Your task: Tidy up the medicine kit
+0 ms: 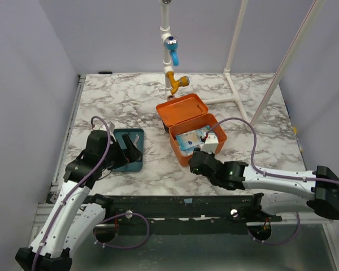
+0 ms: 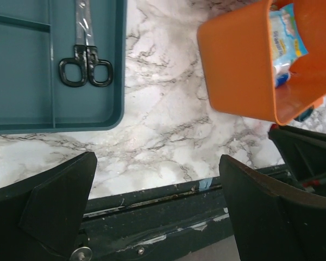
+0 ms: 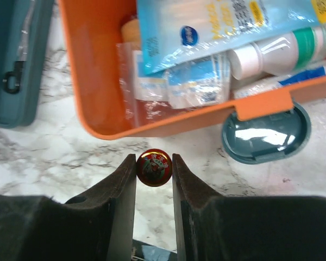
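Note:
The medicine kit (image 1: 178,148) is an orange box lying open mid-table with its lid (image 1: 181,108) folded back. It holds a blue-and-white packet (image 3: 217,24), a white tube (image 3: 282,51) and clear sachets (image 3: 198,81). Its teal handle (image 3: 266,133) lies on the marble at the front. My right gripper (image 3: 154,163) is shut on a small round red tin (image 3: 154,169), just outside the kit's front wall (image 3: 92,70). In the top view the right gripper (image 1: 196,161) sits at the kit's near corner. My left gripper (image 2: 157,157) is open and empty over the table's near edge, and in the top view (image 1: 133,151) it is over the tray.
A shallow teal tray (image 1: 137,135) lies left of the kit and holds black-handled scissors (image 2: 84,65). A white pipe frame with a blue fitting (image 1: 172,49) and an orange fitting (image 1: 178,83) stands at the back. A dark rail (image 1: 175,203) runs along the near edge.

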Robot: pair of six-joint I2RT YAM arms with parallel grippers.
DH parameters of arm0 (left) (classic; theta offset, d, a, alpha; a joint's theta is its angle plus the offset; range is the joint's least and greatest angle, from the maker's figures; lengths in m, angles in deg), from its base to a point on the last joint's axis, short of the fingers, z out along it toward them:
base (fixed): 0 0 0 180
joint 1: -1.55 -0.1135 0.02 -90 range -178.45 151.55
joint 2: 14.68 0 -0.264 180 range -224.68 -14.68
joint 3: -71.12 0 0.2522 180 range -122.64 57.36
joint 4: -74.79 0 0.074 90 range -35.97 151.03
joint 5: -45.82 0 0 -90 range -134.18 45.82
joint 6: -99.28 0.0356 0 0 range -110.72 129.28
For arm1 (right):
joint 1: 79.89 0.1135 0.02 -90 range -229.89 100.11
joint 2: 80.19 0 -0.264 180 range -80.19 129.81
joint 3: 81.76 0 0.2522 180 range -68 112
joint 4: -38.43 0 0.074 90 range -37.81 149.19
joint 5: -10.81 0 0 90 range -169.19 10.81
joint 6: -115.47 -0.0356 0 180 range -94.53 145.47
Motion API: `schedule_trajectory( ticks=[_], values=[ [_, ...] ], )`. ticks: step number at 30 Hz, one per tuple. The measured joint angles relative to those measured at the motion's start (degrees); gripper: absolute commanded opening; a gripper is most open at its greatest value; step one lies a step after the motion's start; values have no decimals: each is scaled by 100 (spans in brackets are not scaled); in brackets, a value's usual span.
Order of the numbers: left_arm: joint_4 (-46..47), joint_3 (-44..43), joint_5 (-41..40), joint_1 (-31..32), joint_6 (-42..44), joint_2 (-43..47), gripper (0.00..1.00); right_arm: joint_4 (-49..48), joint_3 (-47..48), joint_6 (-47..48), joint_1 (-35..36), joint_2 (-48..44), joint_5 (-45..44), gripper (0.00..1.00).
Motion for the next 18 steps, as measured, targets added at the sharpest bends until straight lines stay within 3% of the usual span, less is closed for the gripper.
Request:
schedule_trajectory(
  ticks=[18],
  values=[
    [365,-428,-697,-1379,581,-1810,99,85,669,426,136,-83,678,16]
  ],
)
